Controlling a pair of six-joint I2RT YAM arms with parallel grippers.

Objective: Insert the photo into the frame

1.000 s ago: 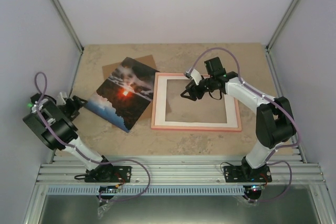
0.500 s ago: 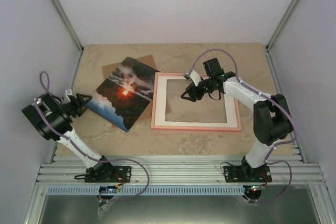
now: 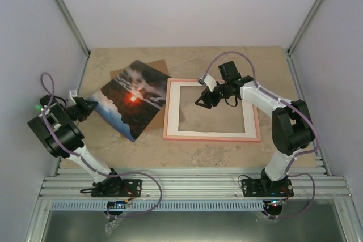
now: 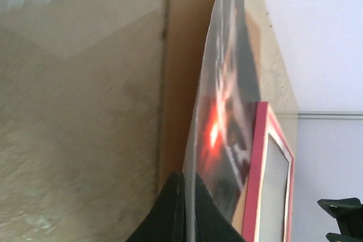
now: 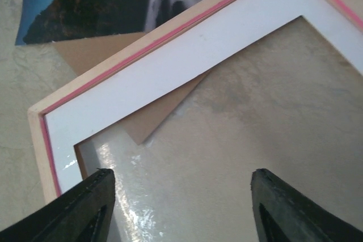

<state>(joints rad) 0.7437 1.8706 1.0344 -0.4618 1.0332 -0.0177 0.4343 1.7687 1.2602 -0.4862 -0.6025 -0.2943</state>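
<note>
In the left of the top view, the left gripper (image 3: 89, 107) is clamped shut on the left corner of the photo (image 3: 131, 100), and its wrist view shows the thin edge of the print pinched between the fingers. The photo sits left of centre, sunset side up, over a brown board (image 3: 160, 66), with its right corner reaching the upper left corner of the frame (image 3: 212, 138). The frame lies flat at centre right on the table (image 3: 198, 60) with a white mat (image 3: 173, 109) inside it, and the right gripper (image 3: 199, 102) hangs over its upper left part with jaws spread wide and nothing between them.
</note>
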